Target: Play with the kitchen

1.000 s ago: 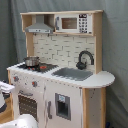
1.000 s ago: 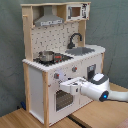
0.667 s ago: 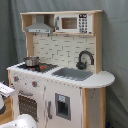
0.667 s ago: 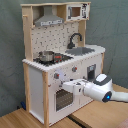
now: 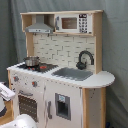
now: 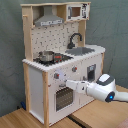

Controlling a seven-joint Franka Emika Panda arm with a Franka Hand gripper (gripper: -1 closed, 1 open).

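One arm is all I have, and in the second exterior view it reaches from the second exterior view's right toward the kitchen (image 6: 60, 60). My gripper (image 6: 68, 84) sits in front of the kitchen's front panel, just above the oven door (image 6: 64, 98) and below the knobs (image 6: 56, 76). I cannot tell how far my jaws are parted, but they hold nothing; the tip merges with the white panel.

Up and away from my jaws, on the counter, a pot (image 6: 46, 56) stands on the stove. Further along the counter lies the sink (image 6: 80, 50), with the faucet (image 6: 74, 39) arching behind it. High over my jaws hangs the hood (image 6: 48, 21).

In the first exterior view only a white part of my arm (image 5: 6, 91) shows, beside the kitchen's oven corner.
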